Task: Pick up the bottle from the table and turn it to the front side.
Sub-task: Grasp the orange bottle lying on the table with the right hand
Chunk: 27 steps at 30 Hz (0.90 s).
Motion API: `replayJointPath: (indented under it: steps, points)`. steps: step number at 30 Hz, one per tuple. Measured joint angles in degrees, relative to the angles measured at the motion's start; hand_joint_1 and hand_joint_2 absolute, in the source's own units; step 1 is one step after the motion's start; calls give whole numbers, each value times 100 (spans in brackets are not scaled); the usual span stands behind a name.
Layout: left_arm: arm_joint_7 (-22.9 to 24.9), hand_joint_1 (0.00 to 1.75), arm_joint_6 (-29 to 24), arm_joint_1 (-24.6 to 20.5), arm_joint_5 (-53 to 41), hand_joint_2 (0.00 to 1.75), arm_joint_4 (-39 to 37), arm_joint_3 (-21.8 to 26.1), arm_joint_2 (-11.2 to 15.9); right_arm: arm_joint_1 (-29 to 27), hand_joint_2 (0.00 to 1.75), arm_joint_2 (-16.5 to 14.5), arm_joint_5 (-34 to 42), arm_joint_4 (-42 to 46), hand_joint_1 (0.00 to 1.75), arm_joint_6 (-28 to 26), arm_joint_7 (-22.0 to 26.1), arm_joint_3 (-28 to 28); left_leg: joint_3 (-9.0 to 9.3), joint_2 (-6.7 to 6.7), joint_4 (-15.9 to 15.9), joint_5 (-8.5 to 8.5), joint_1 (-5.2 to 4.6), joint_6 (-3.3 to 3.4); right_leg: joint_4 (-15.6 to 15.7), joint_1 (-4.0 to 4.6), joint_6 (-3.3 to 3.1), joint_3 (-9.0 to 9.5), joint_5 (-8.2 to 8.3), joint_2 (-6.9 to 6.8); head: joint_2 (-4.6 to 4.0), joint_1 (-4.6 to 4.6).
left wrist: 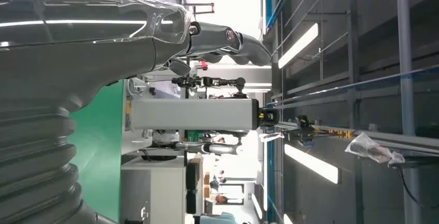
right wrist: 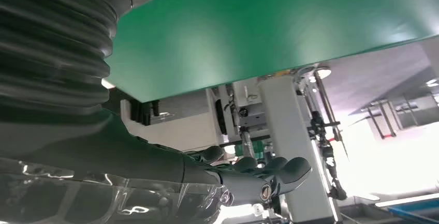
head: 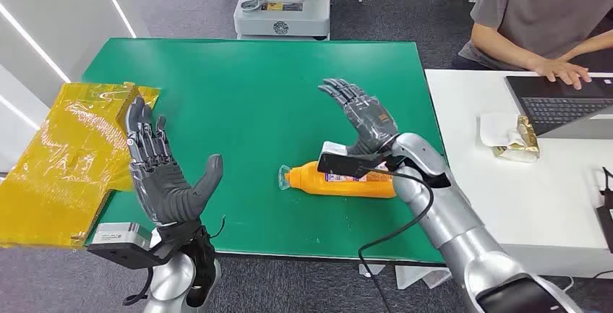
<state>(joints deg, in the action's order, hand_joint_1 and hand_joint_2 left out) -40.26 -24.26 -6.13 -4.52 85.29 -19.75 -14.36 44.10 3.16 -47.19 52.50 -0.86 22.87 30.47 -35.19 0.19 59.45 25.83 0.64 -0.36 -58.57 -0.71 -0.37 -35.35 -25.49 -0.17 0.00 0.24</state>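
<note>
You have a wide green tabletop (head: 253, 89) with open surface across its far half. Yellow plastic sheeting (head: 65, 161) overhangs its left edge. The left robot hand (head: 163, 172) is raised near the front-left corner, fingers spread, holding nothing. The right robot hand (head: 361, 114) is likewise open — lifted just behind the orange bottle (head: 347, 181), which lies on its side near the front edge, cap pointing left.

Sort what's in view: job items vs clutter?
Job:
- orange bottle, lying on its side on the green table
- right robot hand, open above the bottle
- left robot hand, open, holding nothing

Lying about:
- yellow plastic sheet at the table's left edge
- laptop and gold packet on the white desk
</note>
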Motion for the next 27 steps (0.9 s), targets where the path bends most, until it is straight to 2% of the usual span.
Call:
replayJointPath:
  steps: [9,15,18,22,27]
  points:
    - [0,0,15,0,0,175,2,-1,0,402,175,130,2,-527,0,122,3,35,0,1,-2,2,1,-2,0,0,0,-2,-2,2,0,0]
    - [0,0,91,-1,-16,175,2,1,0,1027,175,312,159,-1075,0,1627,271,145,-2,0,-1,-1,-1,1,-1,0,2,-1,2,0,0,1]
    - [0,0,45,0,-16,175,2,-1,0,1434,175,352,235,-1482,0,2189,390,325,-1,1,0,-1,-1,1,-1,0,3,0,2,1,0,1]
    - [0,0,-7,0,-5,175,4,1,2,1665,175,373,303,-1908,0,2528,608,668,0,0,1,-1,0,1,0,0,3,-1,2,1,0,0]
    - [0,0,-11,0,0,175,4,1,2,1690,175,385,343,-2156,0,2601,707,910,-1,-2,0,0,0,1,0,0,3,-1,2,0,0,0]
